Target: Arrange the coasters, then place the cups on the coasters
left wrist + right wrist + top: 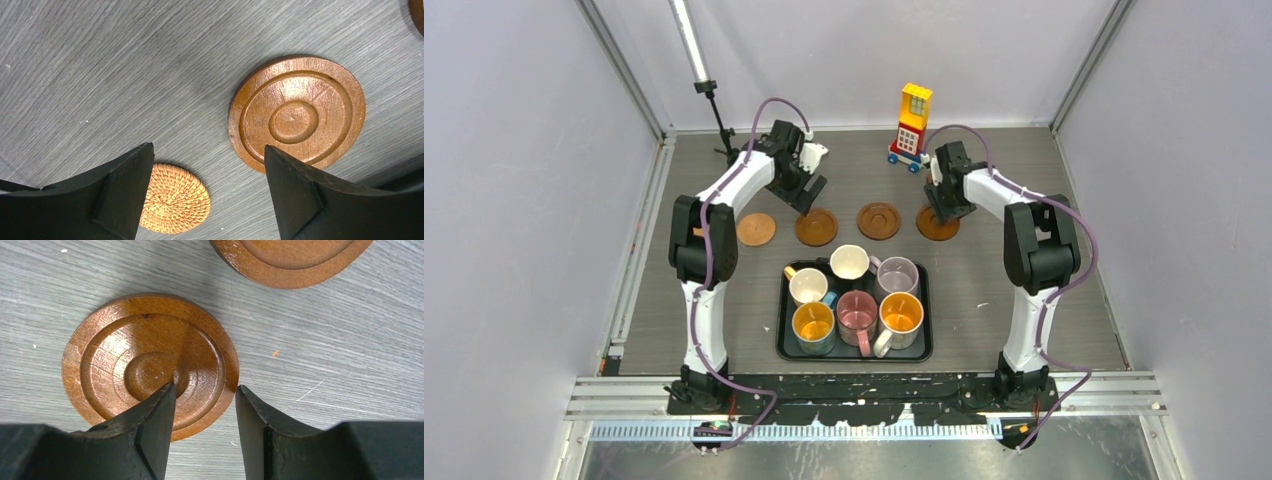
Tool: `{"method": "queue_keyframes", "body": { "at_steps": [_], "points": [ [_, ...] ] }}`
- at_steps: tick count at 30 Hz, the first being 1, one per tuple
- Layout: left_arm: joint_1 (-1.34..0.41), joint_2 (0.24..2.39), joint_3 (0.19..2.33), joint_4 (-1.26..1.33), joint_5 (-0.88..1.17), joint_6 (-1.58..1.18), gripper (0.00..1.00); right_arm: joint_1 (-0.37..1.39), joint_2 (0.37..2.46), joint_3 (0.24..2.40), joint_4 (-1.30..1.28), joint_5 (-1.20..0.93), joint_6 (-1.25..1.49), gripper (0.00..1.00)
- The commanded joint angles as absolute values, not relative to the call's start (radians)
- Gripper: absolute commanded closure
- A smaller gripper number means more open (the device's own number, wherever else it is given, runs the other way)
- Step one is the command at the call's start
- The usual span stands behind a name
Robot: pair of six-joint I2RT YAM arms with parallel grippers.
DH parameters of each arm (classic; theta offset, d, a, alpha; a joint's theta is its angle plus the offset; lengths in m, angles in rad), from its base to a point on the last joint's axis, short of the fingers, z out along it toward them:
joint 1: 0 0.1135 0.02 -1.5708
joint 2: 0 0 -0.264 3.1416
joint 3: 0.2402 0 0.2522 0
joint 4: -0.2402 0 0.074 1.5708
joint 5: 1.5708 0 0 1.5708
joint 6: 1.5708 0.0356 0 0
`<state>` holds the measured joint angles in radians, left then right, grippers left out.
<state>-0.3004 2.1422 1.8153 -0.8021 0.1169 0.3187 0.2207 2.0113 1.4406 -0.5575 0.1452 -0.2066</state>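
Left arm: stretched forward from its base, wrist bent down over the row of coasters (879, 220) on the far half of the table (1024, 290)
Left gripper (209, 147): pointing down, jaws spread wide and holding nothing; table, most of a woven mat and the edge of a ringed coaster show in the gap; the coaster (297, 112) lies just beside one finger, the mat (172, 198) is partly hidden by the other
Right arm: elbow raised, wrist turned down at the right end of the row
Right gripper (206, 386): jaws partly open, gripping nothing; they straddle the rim of the end coaster (150, 365), which lies flat; one fingertip is over its grooved face, the other over the table outside it
Cups: six mugs (856, 312) upright, packed in a black tray (782, 345) between the arms, nearer the bases than the row; none on a coaster
Backdrop: a toy building (913, 125) stands at the far edge
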Motion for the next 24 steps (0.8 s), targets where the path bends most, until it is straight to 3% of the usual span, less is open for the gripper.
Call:
{"method": "queue_keyframes", "body": {
  "at_steps": [1,15,24],
  "points": [
    [-0.296,2.087,1.826,-0.797,0.128,0.324,0.17,0.218,1.961,1.44,-0.602,0.15,-0.204,0.47],
    [-0.295,2.083,1.856,-0.793,0.115,0.324,0.16,0.206,2.017,1.694,-0.564,0.111,-0.165,0.44],
    [-0.294,2.073,1.852,-0.793,0.114,0.311,0.16,0.167,2.189,1.901,-0.539,0.175,-0.128,0.44]
  ]
}}
